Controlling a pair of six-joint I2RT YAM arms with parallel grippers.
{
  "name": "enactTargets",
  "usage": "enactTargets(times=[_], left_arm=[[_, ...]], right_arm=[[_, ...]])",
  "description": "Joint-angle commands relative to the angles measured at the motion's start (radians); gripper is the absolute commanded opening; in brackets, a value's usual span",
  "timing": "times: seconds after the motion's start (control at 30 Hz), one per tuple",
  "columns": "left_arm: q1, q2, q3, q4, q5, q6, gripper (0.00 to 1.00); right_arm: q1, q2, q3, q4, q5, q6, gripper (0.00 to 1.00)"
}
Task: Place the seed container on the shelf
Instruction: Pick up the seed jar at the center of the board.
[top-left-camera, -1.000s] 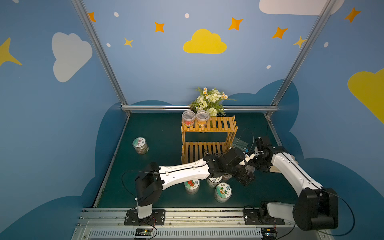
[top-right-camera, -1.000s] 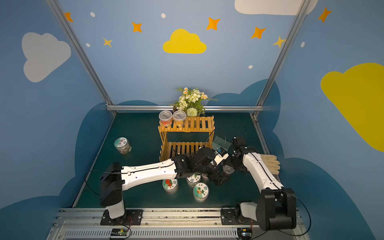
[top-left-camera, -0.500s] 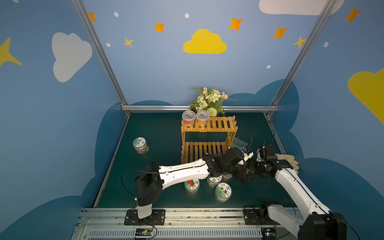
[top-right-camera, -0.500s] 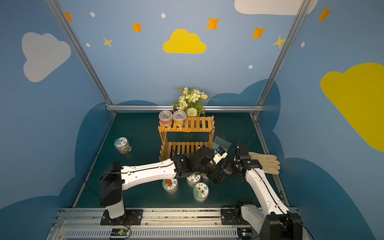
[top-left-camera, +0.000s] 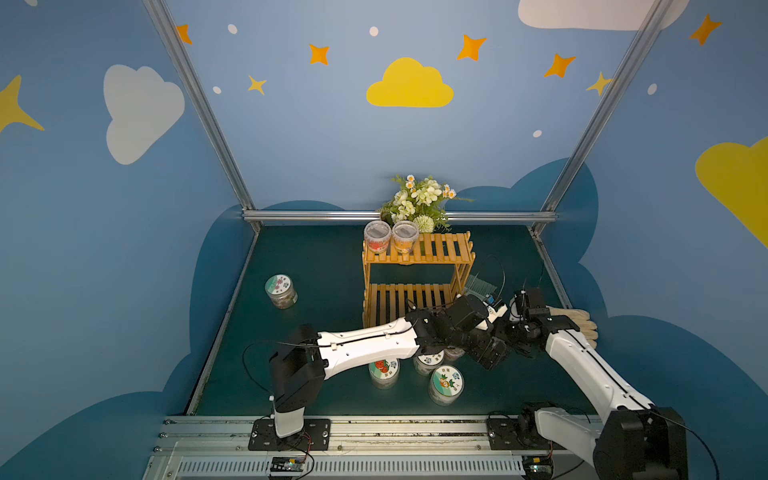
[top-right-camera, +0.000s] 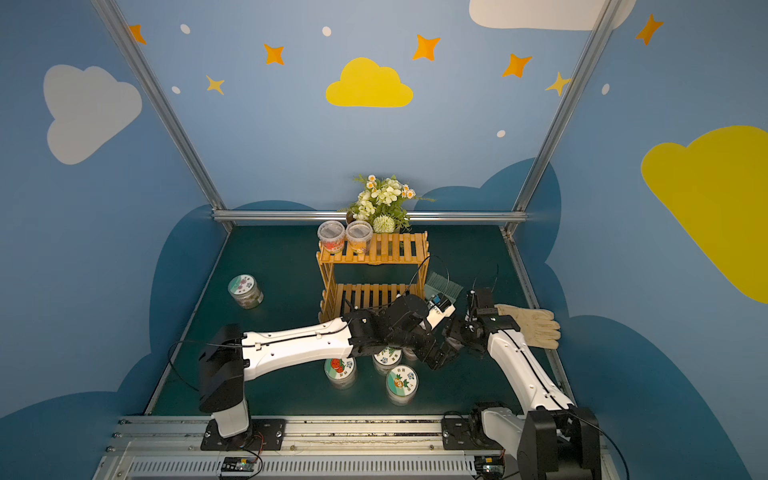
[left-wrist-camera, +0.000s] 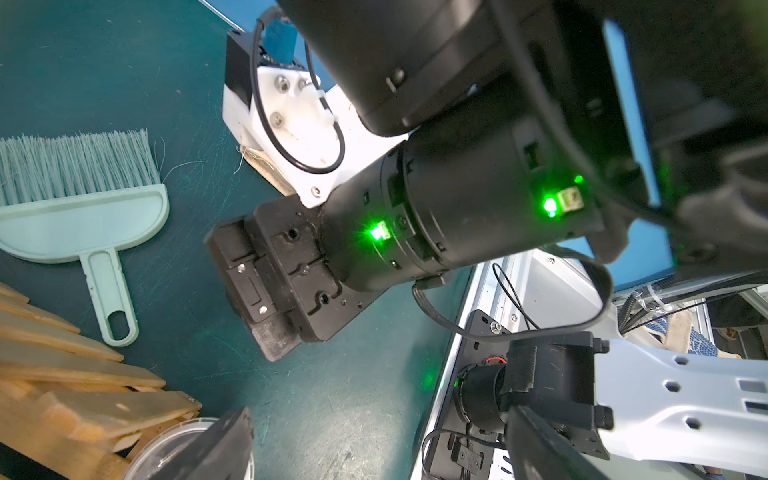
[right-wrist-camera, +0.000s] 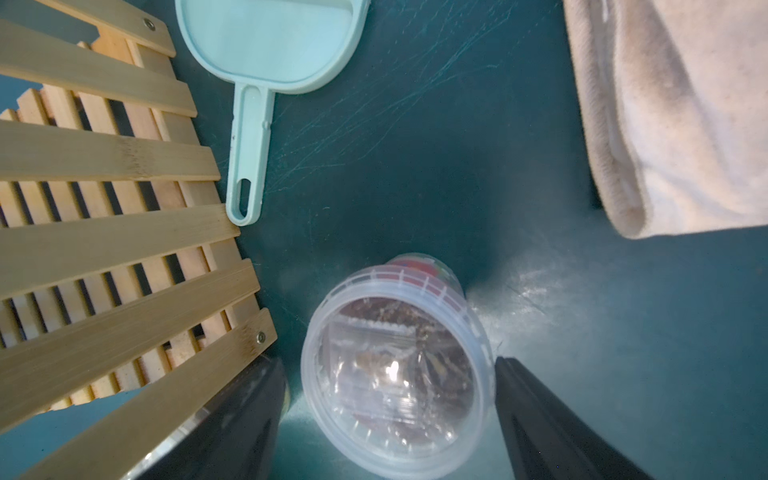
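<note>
The seed container (right-wrist-camera: 395, 374) — clear tub, brown seeds inside — is set on the counter (right-wrist-camera: 415, 145) at 4 o'clock of the shelf (right-wrist-camera: 124, 249), loosely straddled by the right gripper (right-wrist-camera: 384, 363). A brush (right-wrist-camera: 266, 54) lies at 12 o'clock, a glove (right-wrist-camera: 685, 104) at 3 — the left gripper (left-wrist-camera: 378, 415) is spread wide.

- No word or number can be made out in any view.
- Small dark characters are printed on the red-fruit lid (top-left-camera: 384, 368) near the front, but they are too small to be read.
- The same is found on the orange-and-green lid (top-left-camera: 446, 380) to its right.
- Only flower marks are seen on the flower-printed lid (top-left-camera: 279, 284) at the left.
- A red label on the seed container (right-wrist-camera: 419, 266) is blurred.
</note>
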Motion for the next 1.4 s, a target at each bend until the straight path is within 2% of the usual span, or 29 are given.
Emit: enactTargets(times=[0.0,0.23,0.43,0.63,0.73,1.37], left_arm=[[0.005,-0.032,-0.025,0.033,0.028,0.002,1.0],[0.005,-0.029,-0.047,0.028,0.022,-0.009,1.0],[0.006,-0.029,-0.052,0.004,0.003,-0.007,1.0],[0.006,-0.023,-0.047,-0.045,-0.056,0.003,1.0],[0.006,-0.02,-0.041,-0.069,-0.082,0.006,1.0],[0.002,0.011,0.003,-0.119,-0.096,0.021,1.0]], right_arm=[[0.002,0.014,0.0,0.014,-0.005,-0.007,0.84],[0.001,0.054,0.025,-0.01,-0.01,-0.028,0.86],[0.001,0.062,0.03,-0.018,-0.003,-0.034,0.82],[0.001,0.054,0.032,-0.023,0.007,-0.039,0.81],[0.001,0.058,0.037,-0.034,0.009,-0.041,0.84],[0.0,0.062,0.036,-0.042,0.001,-0.044,0.83]])
